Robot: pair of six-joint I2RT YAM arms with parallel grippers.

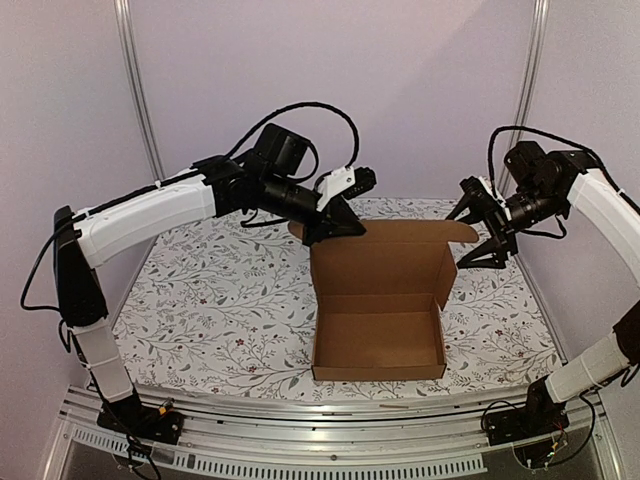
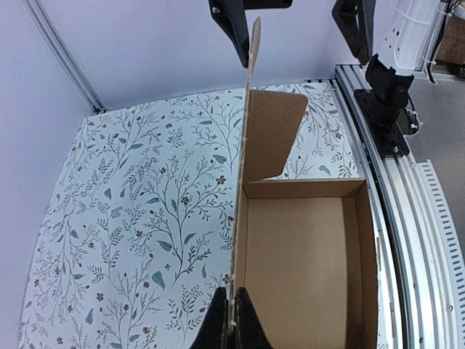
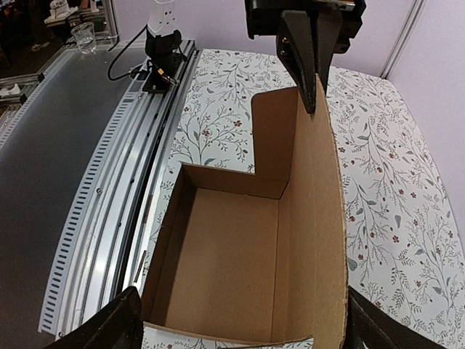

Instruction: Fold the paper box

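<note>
Brown paper box (image 1: pixel 380 340) sits on the flowery cloth (image 1: pixel 220 300) w/ its lid (image 1: pixel 385 255) up, left gripper (image 1: pixel 340 222) pinching one lid corner & right gripper (image 1: pixel 472 238) wide open round the other end, so tip the lid down slow, both sides together.

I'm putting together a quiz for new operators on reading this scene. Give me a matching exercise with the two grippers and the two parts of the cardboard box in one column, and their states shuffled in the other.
Column one:
1. left gripper
2. right gripper
3. box lid
4. box tray

Column two:
A. stands upright
B. fingers spread wide, gripping nothing
C. lies flat on the floral cloth, open on top
D. fingers pinched on a cardboard edge

Pairs: 1-D, 2-B, 3-A, 4-C
</note>
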